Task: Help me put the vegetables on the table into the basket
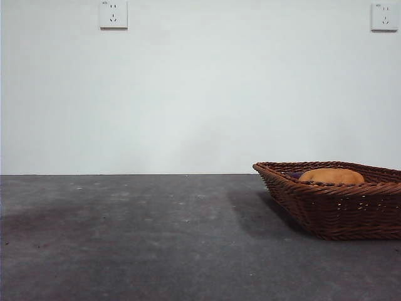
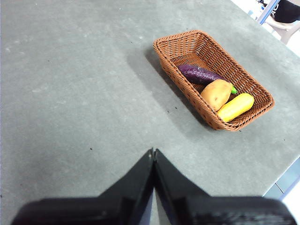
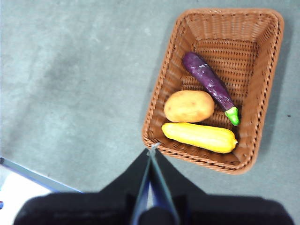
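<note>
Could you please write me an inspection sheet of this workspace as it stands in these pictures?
Surface: the table is dark grey and matte with pale specks.
Job's things: the wicker basket holds all three vegetables: the eggplant, the potato and the yellow vegetable. The potato lies between the other two.
Clutter: nothing seen.
Grippers: the left claw is shut, above bare table away from the basket; the right claw is shut, above the basket's near rim. Neither holds anything.
Cables: nothing seen.
Surroundings: a white wall with two sockets behind the table; a chair beyond the table edge in the left wrist view.
</note>
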Action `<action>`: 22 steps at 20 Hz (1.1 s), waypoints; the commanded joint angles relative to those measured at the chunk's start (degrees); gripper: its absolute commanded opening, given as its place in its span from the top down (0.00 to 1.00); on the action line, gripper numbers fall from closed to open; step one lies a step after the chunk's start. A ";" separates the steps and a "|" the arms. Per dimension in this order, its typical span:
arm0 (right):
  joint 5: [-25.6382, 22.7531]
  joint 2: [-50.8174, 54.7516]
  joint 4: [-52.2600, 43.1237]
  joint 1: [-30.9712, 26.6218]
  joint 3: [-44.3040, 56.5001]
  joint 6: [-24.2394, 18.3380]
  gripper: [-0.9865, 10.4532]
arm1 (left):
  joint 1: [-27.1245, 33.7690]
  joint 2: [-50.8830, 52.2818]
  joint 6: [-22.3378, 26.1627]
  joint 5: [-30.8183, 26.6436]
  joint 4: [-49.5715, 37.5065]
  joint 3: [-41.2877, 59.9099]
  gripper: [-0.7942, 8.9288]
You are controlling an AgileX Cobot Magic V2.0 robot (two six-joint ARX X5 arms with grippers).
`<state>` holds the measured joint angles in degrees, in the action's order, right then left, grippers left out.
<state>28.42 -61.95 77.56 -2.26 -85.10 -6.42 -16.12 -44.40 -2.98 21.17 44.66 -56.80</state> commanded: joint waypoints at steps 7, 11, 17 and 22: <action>-6.05 -4.39 1.31 0.04 -0.02 0.17 0.91 | 0.20 0.00 0.66 0.20 -0.59 0.00 0.92; -9.40 -6.64 1.29 0.04 -0.02 0.17 0.91 | 0.20 -0.24 0.92 -0.09 -0.76 -0.02 0.92; -12.57 -8.72 1.25 0.04 -0.02 0.15 0.91 | 0.24 -0.39 3.17 -3.23 -2.19 -1.92 0.92; -13.33 -8.83 -2.23 0.04 -0.02 0.17 0.91 | 0.28 -0.35 2.82 -7.30 -7.87 -2.12 0.92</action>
<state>15.14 -70.61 75.57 -2.26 -85.10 -6.42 -16.08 -44.86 -1.06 14.44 37.21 -58.85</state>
